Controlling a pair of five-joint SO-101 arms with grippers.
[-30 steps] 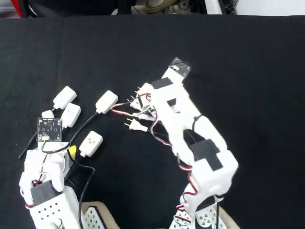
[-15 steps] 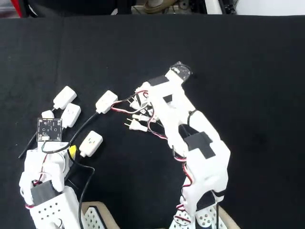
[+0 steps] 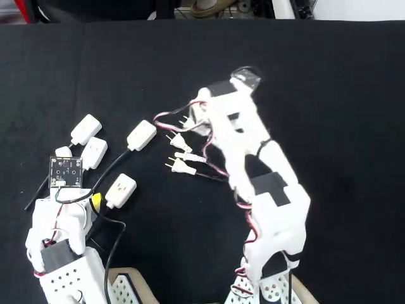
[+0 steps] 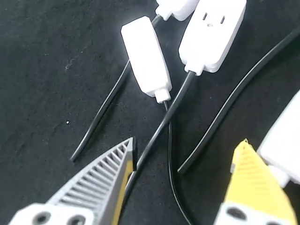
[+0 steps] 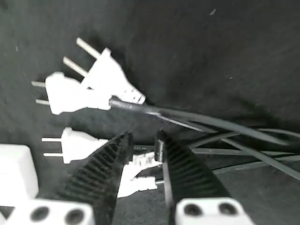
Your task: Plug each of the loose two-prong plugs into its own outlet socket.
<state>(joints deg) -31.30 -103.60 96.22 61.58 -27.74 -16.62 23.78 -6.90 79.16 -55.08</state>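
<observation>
Soft overhead light; the black bench (image 3: 354,95) soaks it up, white plugs (image 5: 70,93) glare, and shadows barely show beneath my right end effector (image 5: 143,137).

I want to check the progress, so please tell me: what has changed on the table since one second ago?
The right gripper moved away from its base, toward the far edge of the table, uncovering more of the loose plugs. The plugs, the sockets and the left gripper stayed where they were.

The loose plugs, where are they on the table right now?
In the high view, the loose plugs lie clustered near the middle of the table, just right of the nearest outlet socket, beneath the right gripper.
</observation>
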